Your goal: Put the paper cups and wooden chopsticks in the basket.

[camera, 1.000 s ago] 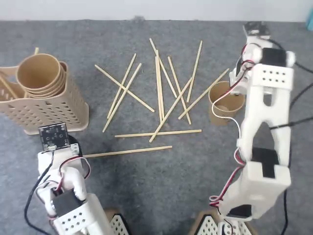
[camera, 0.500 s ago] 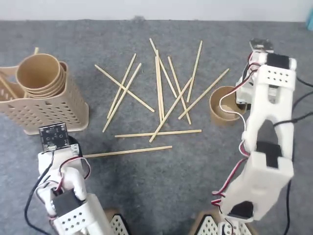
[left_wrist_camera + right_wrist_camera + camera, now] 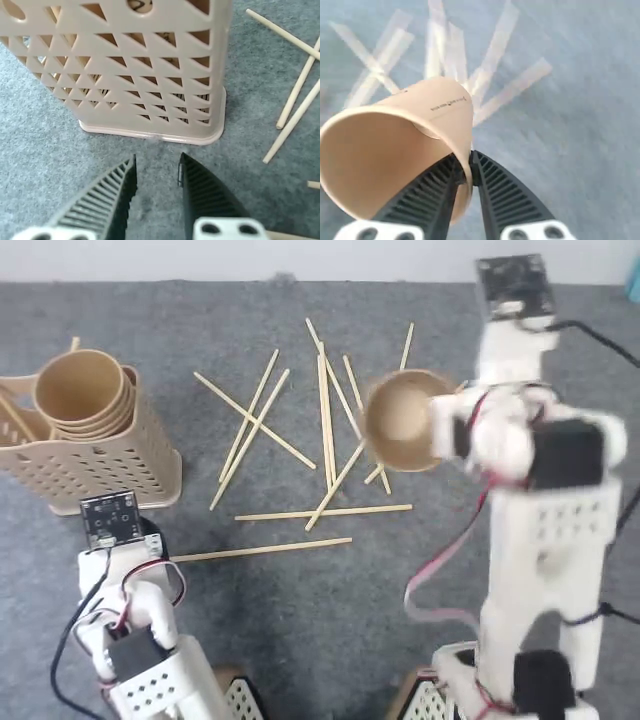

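Right pincer (image 3: 470,162) grips one paper cup (image 3: 400,425) aloft by its rim; stacked cups (image 3: 80,390) fill the basket (image 3: 110,470), chopsticks (image 3: 326,420) litter the table (image 3: 400,570).

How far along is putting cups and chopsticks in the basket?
Done: stacked cups sit in the basket. In hand: the right gripper is shut on one paper cup above the table. Left: that cup and the scattered chopsticks; the left gripper is open beside the basket.

Tiny print on paper cup (image 3: 395,152), unreadable
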